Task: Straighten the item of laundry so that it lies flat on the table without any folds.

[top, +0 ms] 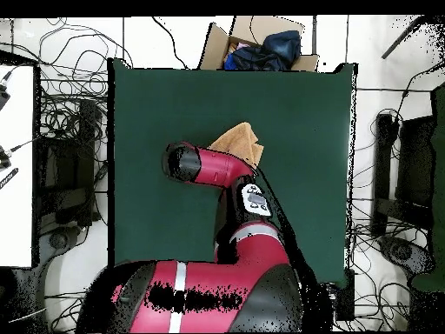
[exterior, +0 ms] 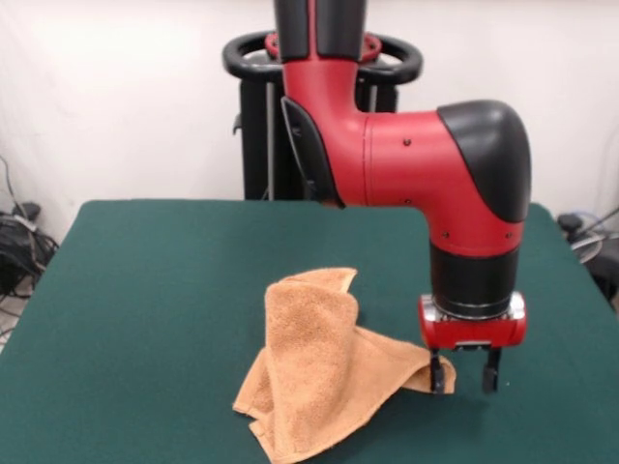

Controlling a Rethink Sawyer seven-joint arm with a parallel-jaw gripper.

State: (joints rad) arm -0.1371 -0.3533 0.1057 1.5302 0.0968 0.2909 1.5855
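Note:
The orange-tan towel (exterior: 314,372) lies crumpled on the green table (exterior: 145,290), heaped into a raised fold at its far side, with one corner stretched out to the right in the front view. My gripper (exterior: 464,373) hangs just above the table at that corner, with its fingers apart. The finger on the left in the front view touches or sits right beside the corner, and the corner's tip pokes into the gap between the fingers. In the overhead view only part of the towel (top: 240,139) shows beyond my arm (top: 213,165). The arm hides the gripper there.
The robot's pedestal (exterior: 319,116) stands behind the table's far edge. In the overhead view an open cardboard box with dark blue cloth (top: 261,48) sits past the table's (top: 304,130) top edge. Cables lie on the floor around the table.

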